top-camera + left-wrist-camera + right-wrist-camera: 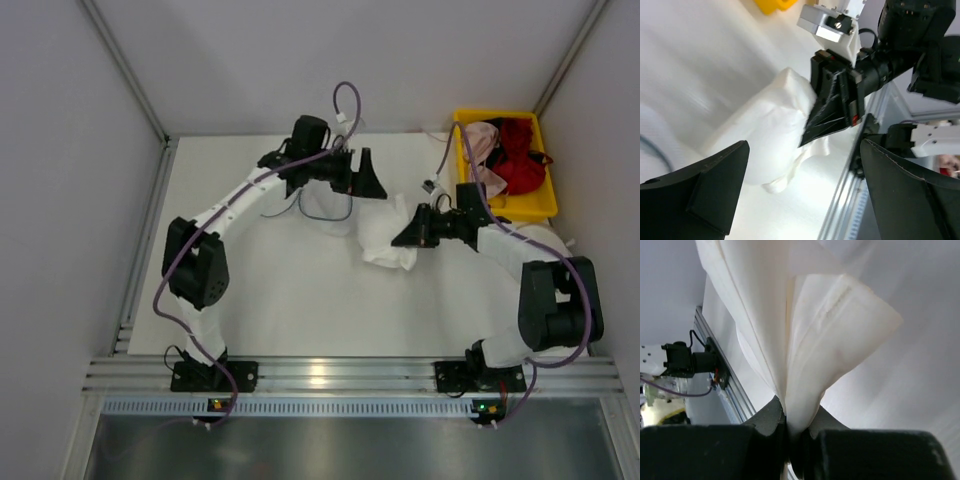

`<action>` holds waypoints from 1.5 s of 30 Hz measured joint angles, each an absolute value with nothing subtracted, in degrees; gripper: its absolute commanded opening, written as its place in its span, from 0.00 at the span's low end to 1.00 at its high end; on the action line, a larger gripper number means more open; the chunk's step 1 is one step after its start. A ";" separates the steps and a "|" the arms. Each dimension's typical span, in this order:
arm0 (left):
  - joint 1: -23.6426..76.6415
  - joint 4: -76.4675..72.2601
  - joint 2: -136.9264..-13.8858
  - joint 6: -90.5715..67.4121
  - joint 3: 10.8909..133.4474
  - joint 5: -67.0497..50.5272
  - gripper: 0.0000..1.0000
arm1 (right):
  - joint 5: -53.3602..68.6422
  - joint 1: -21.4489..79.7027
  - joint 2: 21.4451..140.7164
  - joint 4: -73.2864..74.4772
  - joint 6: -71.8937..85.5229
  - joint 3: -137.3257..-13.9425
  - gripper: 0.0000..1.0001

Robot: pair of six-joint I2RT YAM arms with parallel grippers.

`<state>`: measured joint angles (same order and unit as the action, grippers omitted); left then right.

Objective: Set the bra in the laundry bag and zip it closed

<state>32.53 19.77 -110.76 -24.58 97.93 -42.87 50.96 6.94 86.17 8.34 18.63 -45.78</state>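
No legible text, label, brand, number or sign was found in any view.

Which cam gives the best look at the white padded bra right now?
Left wrist: the soft white padded bra shows nearly whole, with the right pincer clamped on its edge. Top external shows it small, partly under that pincer. Right wrist shows only pinched folds up close.
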 measured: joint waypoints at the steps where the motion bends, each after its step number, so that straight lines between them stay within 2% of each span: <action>1: 31.38 19.94 -108.38 -21.67 97.21 -43.24 0.98 | 51.75 6.96 85.14 10.33 16.43 -47.27 0.00; 10: 28.18 24.45 -99.63 -0.69 90.78 -50.28 0.98 | 55.70 12.64 82.11 25.21 0.45 -58.67 0.00; 19: 28.58 26.37 -97.03 6.46 82.43 -59.33 0.98 | 59.53 17.96 82.17 36.18 -12.80 -65.76 0.00; 26: 30.63 26.89 -94.76 6.52 80.09 -63.57 0.88 | 60.31 19.92 84.73 39.92 -17.65 -71.44 0.00; 28: 30.81 27.05 -94.76 6.02 80.09 -63.72 0.78 | 60.42 20.47 85.93 41.28 -19.05 -72.95 0.00; 30: 30.79 27.11 -94.76 5.76 80.09 -63.61 0.64 | 60.58 20.84 87.26 43.00 -20.32 -74.52 0.00; 31: 30.68 27.16 -94.76 5.69 80.09 -63.42 0.48 | 60.62 21.34 87.92 43.81 -21.10 -75.31 0.00; 33: 30.41 27.46 -94.78 5.28 80.14 -63.16 0.27 | 60.53 21.91 88.60 45.17 -22.52 -76.42 0.00; 34: 30.37 27.64 -94.78 5.06 80.23 -63.18 0.04 | 60.36 22.04 88.79 45.76 -23.18 -76.88 0.08; 35: 30.37 27.88 -94.80 4.64 80.38 -63.20 0.00 | 60.10 22.15 89.08 46.41 -23.86 -77.54 0.11; 36: 30.35 27.90 -94.89 4.56 80.58 -63.13 0.00 | 60.01 22.20 89.36 46.81 -24.18 -78.08 0.14; 37: 30.35 28.01 -95.02 4.38 80.86 -62.87 0.00 | 59.70 22.24 89.76 47.31 -24.38 -78.72 0.32; 40: 29.67 27.53 -95.20 2.35 81.41 -61.45 0.00 | 59.07 22.31 91.68 47.05 -22.63 -81.17 0.56; 43: 28.18 23.90 -95.20 -4.34 81.01 -59.70 0.00 | 58.52 21.43 93.51 42.28 -16.62 -82.61 0.71; 45: 26.06 17.76 -94.94 -11.51 78.81 -58.39 0.00 | 57.95 20.08 94.45 37.63 -11.40 -83.05 0.74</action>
<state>26.06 17.76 -94.94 -11.51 78.81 -58.39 57.95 20.08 94.45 37.63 -11.40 -83.05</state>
